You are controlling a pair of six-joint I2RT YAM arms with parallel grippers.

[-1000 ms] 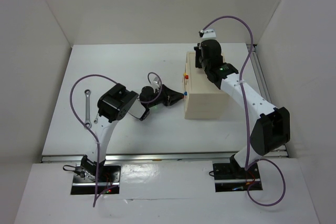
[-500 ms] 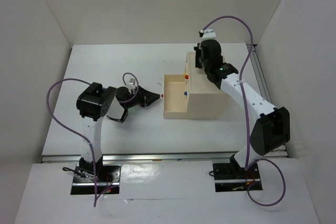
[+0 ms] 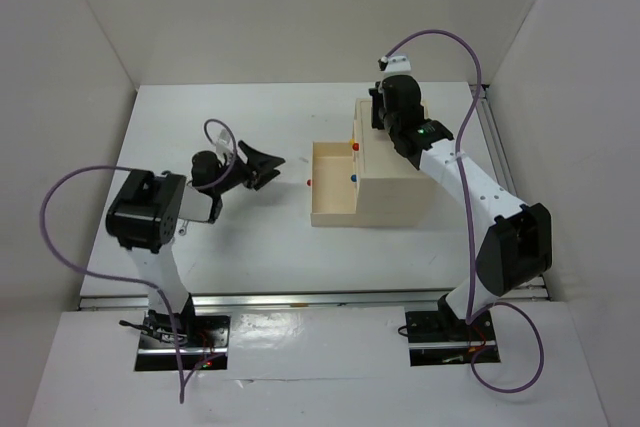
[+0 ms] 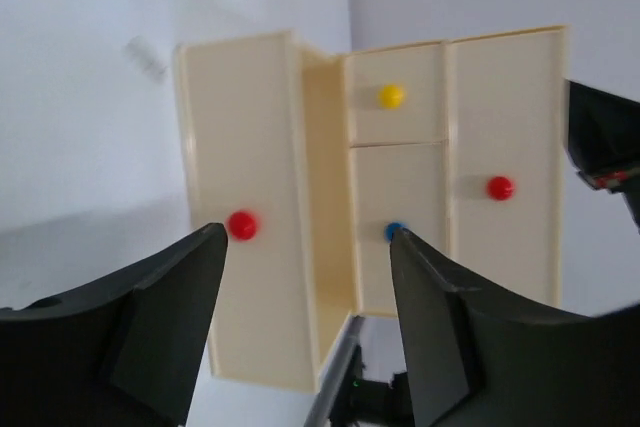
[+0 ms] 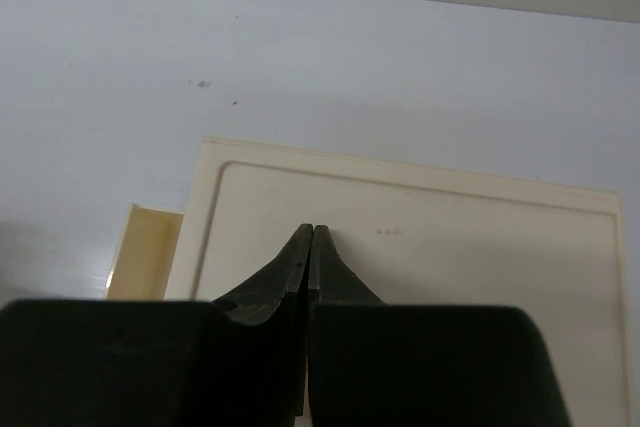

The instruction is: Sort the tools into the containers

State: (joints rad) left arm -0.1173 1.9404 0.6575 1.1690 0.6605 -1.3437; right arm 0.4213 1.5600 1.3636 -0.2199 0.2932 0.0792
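Left wrist: spread claw (image 4: 308, 237), apart from red-knobbed drawer (image 4: 250, 127).

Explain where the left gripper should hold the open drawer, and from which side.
Hold the drawer by its red knob, coming level from the front of the box, where the open left gripper faces it. The knob is the only part that sticks out of the flat front panel, which looks too wide for the fingers.

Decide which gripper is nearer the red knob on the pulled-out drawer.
Left. The left gripper is open just in front of the red knob, apart from it; the right gripper is shut over the top of the box, farther back.
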